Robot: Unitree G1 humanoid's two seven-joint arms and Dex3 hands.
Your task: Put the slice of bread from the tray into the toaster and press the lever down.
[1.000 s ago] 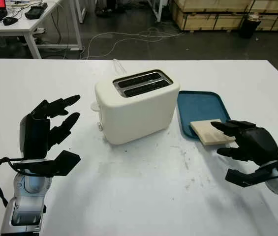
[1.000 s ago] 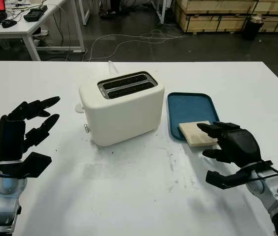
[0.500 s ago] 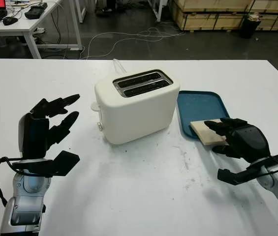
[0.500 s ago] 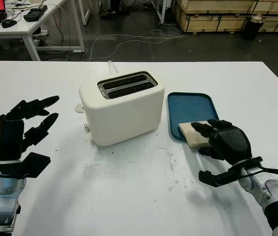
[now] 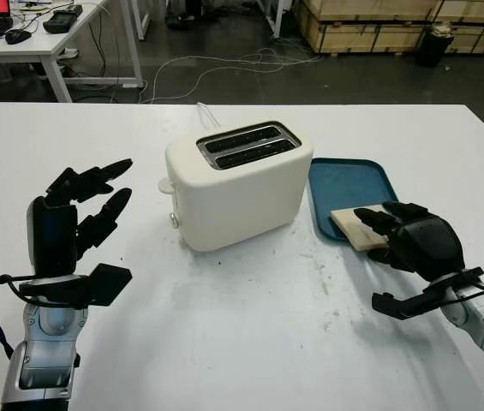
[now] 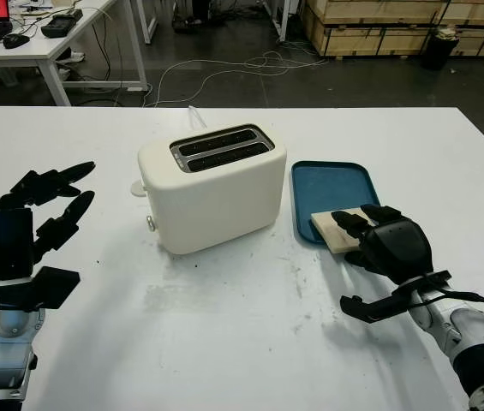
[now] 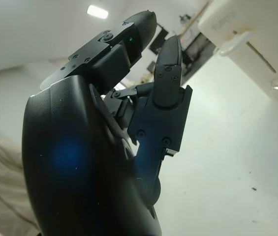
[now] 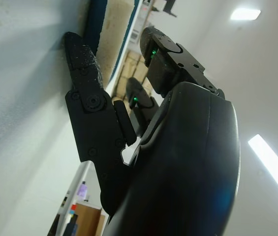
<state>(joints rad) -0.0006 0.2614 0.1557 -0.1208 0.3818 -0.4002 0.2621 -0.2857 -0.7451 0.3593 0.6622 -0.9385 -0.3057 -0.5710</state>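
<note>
The pale square slice of bread (image 5: 360,228) lies on the near edge of the flat blue plastic tray (image 5: 349,184), just right of the cream 2-slot toaster (image 5: 237,182). The black right hand (image 5: 413,242) covers the slice's near right part; whether its fingers grip it cannot be told. The black left hand (image 5: 66,224), released, hangs at the near left over the white table (image 5: 250,334).

Pale bread slice (image 5: 359,229) flat on blue tray (image 5: 349,184) beside cream toaster (image 5: 237,184)
</note>
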